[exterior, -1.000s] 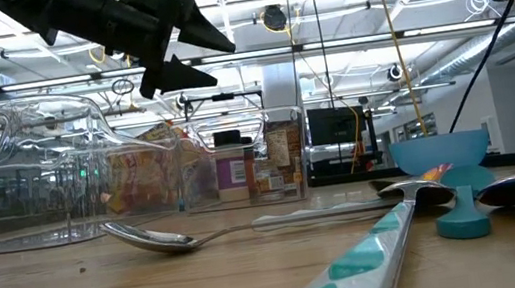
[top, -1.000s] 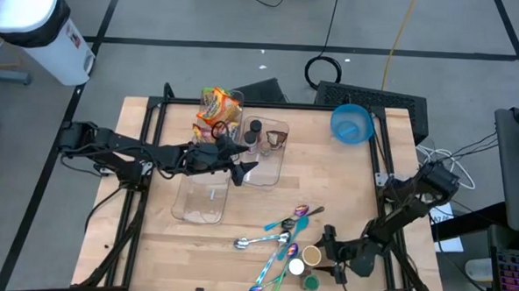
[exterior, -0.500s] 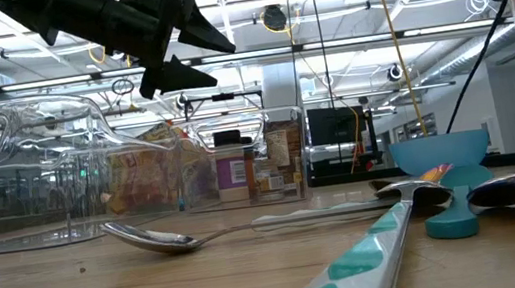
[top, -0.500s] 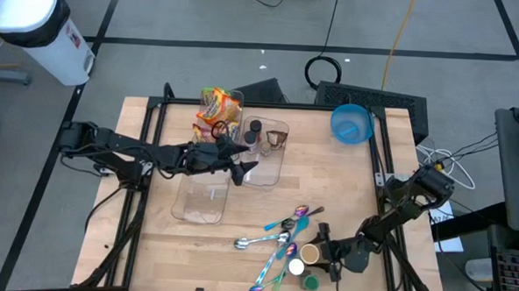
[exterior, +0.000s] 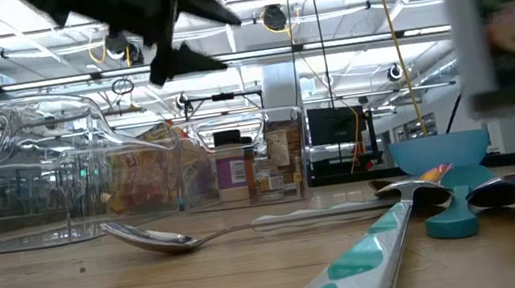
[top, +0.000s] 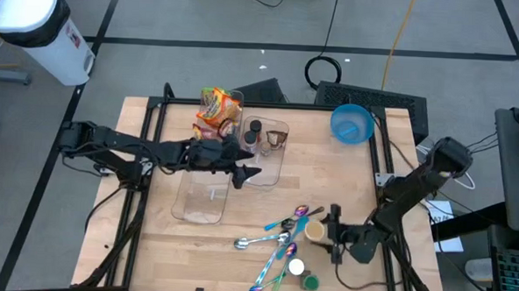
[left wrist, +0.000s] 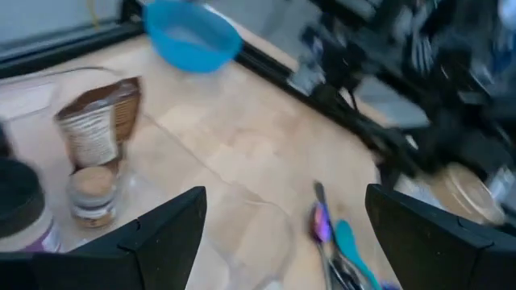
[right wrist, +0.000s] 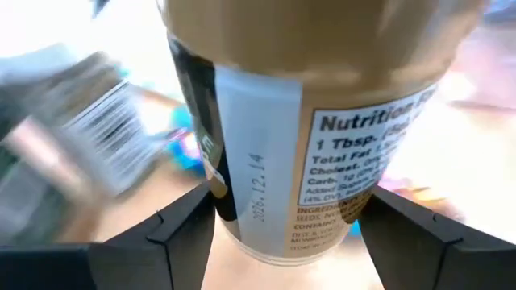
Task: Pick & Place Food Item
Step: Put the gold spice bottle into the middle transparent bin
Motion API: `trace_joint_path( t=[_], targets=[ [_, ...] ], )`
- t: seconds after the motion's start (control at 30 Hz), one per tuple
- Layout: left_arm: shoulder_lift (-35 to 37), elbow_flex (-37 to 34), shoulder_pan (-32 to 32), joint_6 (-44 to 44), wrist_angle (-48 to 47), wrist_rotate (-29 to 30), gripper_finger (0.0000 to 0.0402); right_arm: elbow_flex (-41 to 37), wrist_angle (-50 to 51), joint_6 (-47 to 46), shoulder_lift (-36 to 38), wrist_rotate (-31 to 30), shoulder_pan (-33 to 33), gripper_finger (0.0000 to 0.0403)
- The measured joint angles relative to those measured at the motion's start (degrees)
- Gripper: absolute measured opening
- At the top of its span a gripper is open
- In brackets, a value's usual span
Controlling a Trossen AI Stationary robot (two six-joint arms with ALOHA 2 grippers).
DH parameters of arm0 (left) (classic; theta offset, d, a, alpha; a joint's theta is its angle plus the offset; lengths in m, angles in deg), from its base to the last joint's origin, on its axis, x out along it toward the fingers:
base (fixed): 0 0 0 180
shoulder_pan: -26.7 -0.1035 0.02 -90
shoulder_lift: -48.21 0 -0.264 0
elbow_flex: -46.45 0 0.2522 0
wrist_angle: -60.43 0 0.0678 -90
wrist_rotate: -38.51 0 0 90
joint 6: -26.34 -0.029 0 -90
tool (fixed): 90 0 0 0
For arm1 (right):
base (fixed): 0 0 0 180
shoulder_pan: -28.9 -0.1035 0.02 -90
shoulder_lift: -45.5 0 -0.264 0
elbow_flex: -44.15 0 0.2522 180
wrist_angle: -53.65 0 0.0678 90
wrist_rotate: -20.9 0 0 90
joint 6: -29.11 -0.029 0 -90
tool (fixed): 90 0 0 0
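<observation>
Jar [top: 314,229] with tan lid sits between the right gripper [top: 328,233] fingers at the near right of the table [top: 346,180], jaws pinching its sides; the right wrist view fills with its label, and it looks lifted clear of the wood. Carry it level and slow: the grip is on a smooth round wall, so a tilt could let it slip. Spoons [top: 277,238] lie just to its left, with two small bottles [top: 302,275] nearer; keep the jar high over them. Farther off, the clear bins [top: 263,154] hold other jars, a likely drop spot. Left gripper [top: 248,171] hovers over those bins, jaws spread, holding nothing; route around it. Blue bowl [top: 352,123] sits far right.
</observation>
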Motion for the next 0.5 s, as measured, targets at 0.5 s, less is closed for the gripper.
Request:
trace_joint_path(
  t=[0.5],
  targets=[
    [-21.2,38.2,6.2,-24.1,-31.6,-3.8,0.0347,0.0,10.1,6.8,5.8,9.2,22.4,0.0254]
  ],
)
